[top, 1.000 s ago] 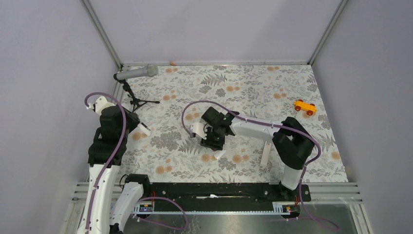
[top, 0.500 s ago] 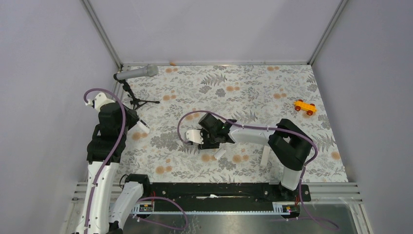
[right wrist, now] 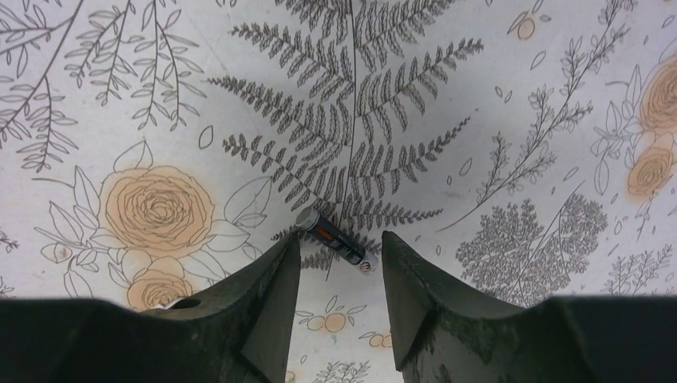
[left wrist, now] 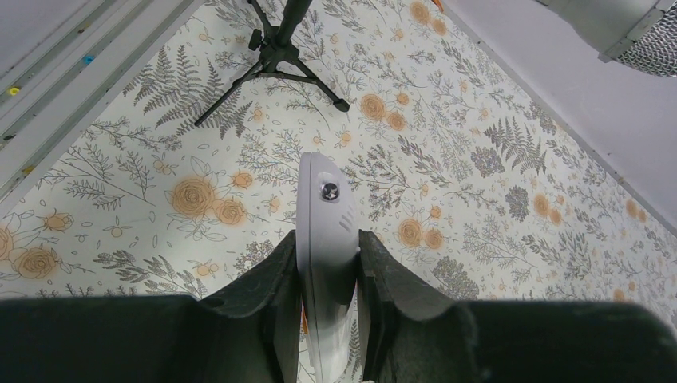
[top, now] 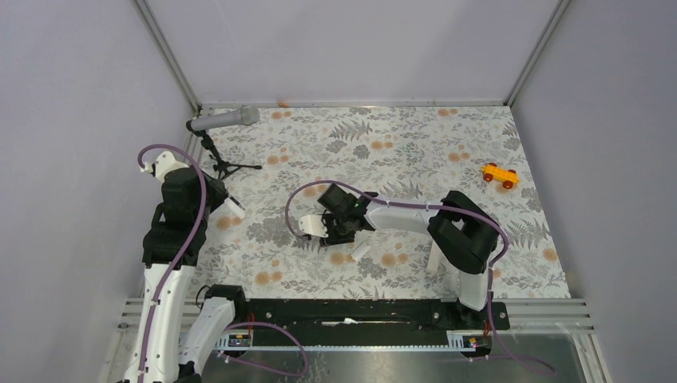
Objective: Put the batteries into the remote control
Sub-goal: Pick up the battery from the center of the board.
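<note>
My left gripper (left wrist: 326, 239) is shut on the white remote control (left wrist: 323, 199), held on edge above the table at the left (top: 233, 204). My right gripper (right wrist: 339, 241) is open and low over the floral cloth near the middle (top: 326, 231). One small battery (right wrist: 331, 234), dark with an orange band, lies slantwise on the cloth between the tips of its fingers (right wrist: 275, 275). I cannot tell whether it touches them. The blue battery is not in view.
A microphone on a black tripod (top: 223, 120) stands at the back left, its legs in the left wrist view (left wrist: 275, 56). An orange toy car (top: 500, 175) sits far right. A thin white strip (top: 435, 255) and a small white piece (top: 361, 250) lie near the right arm.
My right gripper has moved left and forward and come down over the battery. My left gripper with the remote has shifted slightly and then held still.
</note>
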Controlling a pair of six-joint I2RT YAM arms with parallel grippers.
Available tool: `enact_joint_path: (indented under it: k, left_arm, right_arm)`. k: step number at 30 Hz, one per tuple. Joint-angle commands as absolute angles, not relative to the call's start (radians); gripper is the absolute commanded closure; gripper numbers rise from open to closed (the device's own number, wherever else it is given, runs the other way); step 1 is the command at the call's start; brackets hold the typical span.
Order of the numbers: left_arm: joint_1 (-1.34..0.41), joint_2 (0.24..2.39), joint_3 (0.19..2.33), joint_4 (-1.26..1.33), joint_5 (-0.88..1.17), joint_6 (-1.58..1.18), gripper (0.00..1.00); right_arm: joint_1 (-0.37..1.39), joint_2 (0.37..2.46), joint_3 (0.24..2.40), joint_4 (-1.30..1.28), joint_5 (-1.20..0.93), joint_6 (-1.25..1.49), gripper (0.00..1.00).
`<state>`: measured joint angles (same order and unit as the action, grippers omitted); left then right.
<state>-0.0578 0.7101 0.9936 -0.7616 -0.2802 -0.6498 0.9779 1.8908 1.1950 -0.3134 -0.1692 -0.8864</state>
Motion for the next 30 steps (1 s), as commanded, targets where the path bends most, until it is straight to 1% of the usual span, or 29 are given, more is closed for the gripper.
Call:
enact_joint_path:
  k: [1, 4, 6, 8, 9, 11, 17, 20, 23, 26, 30]
  left_arm:
    - [-0.052, 0.707, 1.023, -0.71, -0.272, -0.63, 1.0]
    - [-0.052, 0.704, 1.025, -0.71, -0.275, -0.625, 1.0]
    - [-0.052, 0.704, 1.025, -0.71, -0.277, -0.622, 1.0]
    - [-0.052, 0.704, 1.026, -0.71, -0.277, -0.621, 1.0]
    - [-0.052, 0.703, 1.025, -0.71, -0.276, -0.621, 1.0]
    - [-0.052, 0.704, 1.025, -0.71, -0.275, -0.62, 1.0]
    - [-0.052, 0.706, 1.02, -0.709, -0.261, -0.62, 1.0]
    - [-0.052, 0.705, 1.013, -0.702, -0.237, -0.619, 1.0]
    - [-0.052, 0.699, 0.997, -0.687, -0.207, -0.619, 1.0]
    - [-0.052, 0.696, 0.985, -0.674, -0.189, -0.623, 1.0]
    - [-0.052, 0.698, 0.989, -0.672, -0.184, -0.619, 1.0]
  right_arm:
    - [0.989, 1.946, 1.252, -0.375, -0.205, -0.93, 0.53]
    - [0.989, 1.964, 1.278, -0.434, -0.229, -0.931, 0.59]
    - [0.989, 1.982, 1.302, -0.486, -0.244, -0.925, 0.69]
    - [0.989, 1.999, 1.33, -0.527, -0.254, -0.898, 0.84]
    - [0.988, 2.002, 1.341, -0.539, -0.26, -0.868, 0.87]
    - [0.988, 1.997, 1.353, -0.547, -0.274, -0.818, 0.9]
    - [0.985, 1.997, 1.37, -0.54, -0.261, -0.589, 0.91]
    - [0.982, 1.978, 1.337, -0.499, -0.227, -0.451, 0.93]
    - [0.976, 1.982, 1.298, -0.442, -0.191, -0.326, 0.85]
    - [0.974, 2.011, 1.281, -0.43, -0.186, -0.305, 0.74]
    - [0.974, 2.01, 1.252, -0.419, -0.144, -0.332, 0.71]
